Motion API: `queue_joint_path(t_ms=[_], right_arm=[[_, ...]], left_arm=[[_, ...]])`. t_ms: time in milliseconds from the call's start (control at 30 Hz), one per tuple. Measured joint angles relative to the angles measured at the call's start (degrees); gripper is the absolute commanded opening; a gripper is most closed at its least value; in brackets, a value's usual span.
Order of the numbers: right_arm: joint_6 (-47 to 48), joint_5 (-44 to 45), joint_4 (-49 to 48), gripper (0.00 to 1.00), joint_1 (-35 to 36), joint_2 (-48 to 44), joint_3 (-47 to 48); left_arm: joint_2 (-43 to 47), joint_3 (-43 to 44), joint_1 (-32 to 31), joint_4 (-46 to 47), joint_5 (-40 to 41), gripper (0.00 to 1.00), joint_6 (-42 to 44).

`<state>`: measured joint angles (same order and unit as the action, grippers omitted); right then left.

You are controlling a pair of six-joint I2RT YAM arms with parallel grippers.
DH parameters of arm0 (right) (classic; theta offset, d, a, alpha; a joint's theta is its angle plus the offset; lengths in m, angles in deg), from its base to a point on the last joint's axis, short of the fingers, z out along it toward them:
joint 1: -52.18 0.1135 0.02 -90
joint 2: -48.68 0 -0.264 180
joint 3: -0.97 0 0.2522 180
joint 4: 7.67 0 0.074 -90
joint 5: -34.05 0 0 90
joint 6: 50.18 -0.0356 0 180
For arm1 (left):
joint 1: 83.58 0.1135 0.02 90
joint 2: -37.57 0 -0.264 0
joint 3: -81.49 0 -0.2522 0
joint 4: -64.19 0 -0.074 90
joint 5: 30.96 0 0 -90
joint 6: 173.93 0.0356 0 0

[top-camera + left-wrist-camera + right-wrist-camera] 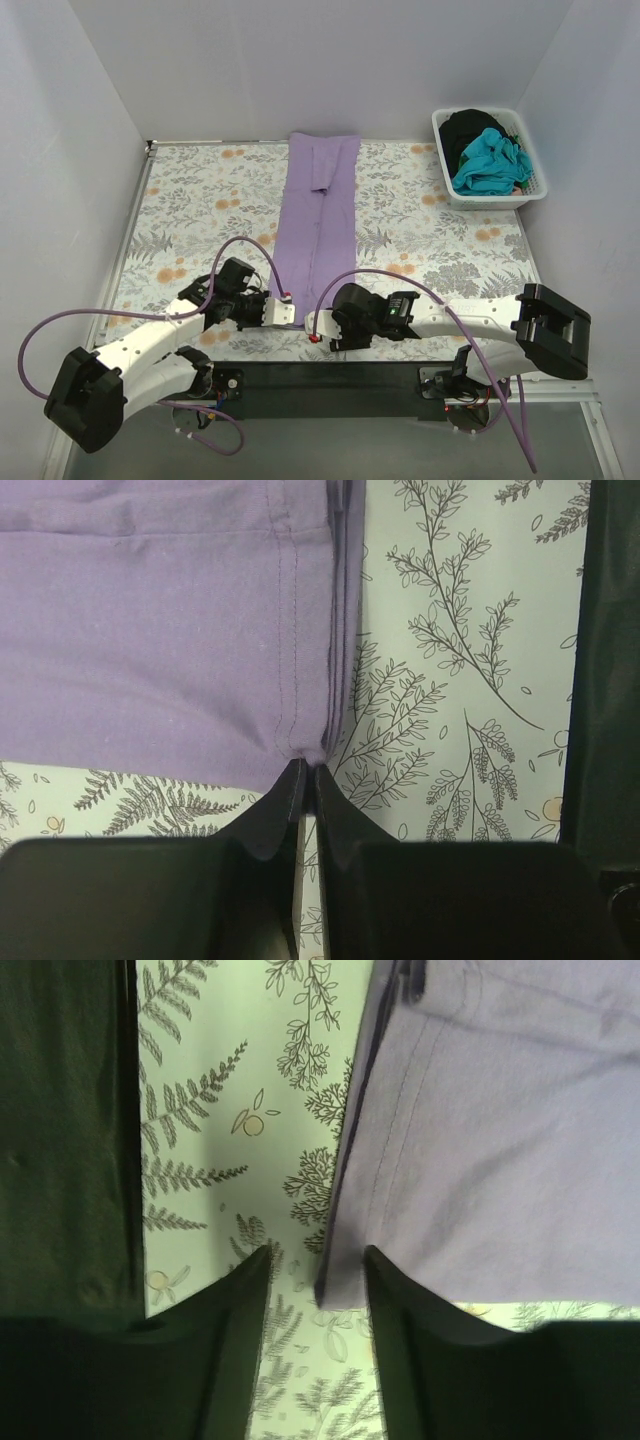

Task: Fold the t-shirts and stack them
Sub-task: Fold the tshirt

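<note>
The lavender-purple t-shirt (318,215) lies folded into a long narrow strip down the middle of the floral table cover. Both grippers are at its near end. My left gripper (291,312) is shut on the near corner of the hem; in the left wrist view the fingertips (305,772) pinch the stitched edge of the shirt (150,630). My right gripper (313,329) is open; in the right wrist view its jaws (315,1255) stand either side of the shirt's other near corner (345,1280), not closed on it.
A white basket (500,201) at the back right holds a teal shirt (490,162) and a black shirt (470,128). A black base plate (330,385) runs along the near table edge. White walls enclose the table on three sides.
</note>
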<state>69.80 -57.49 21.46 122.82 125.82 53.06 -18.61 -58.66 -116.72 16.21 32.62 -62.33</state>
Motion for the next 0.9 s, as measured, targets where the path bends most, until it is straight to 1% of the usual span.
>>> queue_joint_path(t_ms=[33,100,467,633,700,767,900], right_arm=[[0.02,0.02,0.02,0.61,0.00,0.00,-0.02],[0.07,0.11,-0.07,0.63,0.02,-0.07,-0.11],[0.07,0.96,-1.01,0.63,0.07,-0.61,-0.35],[0.81,1.05,-3.74,0.63,0.04,0.52,-2.01],[0.96,0.98,-5.42,0.61,-0.09,1.29,-1.90],[1.09,0.46,-6.97,0.56,-0.57,2.51,-1.36],[1.07,-2.45,-8.50,0.51,-2.25,4.68,-0.22]], left_arm=[[-0.20,0.00,0.02,-0.20,0.09,0.00,-0.02],[-0.68,0.02,0.02,-0.28,0.11,0.00,-0.35],[-1.36,0.24,0.00,-0.28,0.11,0.00,-1.42],[-1.36,0.24,0.00,-0.28,0.11,0.00,-1.92],[-1.36,0.24,0.02,-0.26,0.09,0.00,-2.14],[-1.36,0.24,0.00,-0.28,0.11,0.00,-2.29],[-1.31,0.24,0.00,-0.31,0.09,0.00,-2.38]])
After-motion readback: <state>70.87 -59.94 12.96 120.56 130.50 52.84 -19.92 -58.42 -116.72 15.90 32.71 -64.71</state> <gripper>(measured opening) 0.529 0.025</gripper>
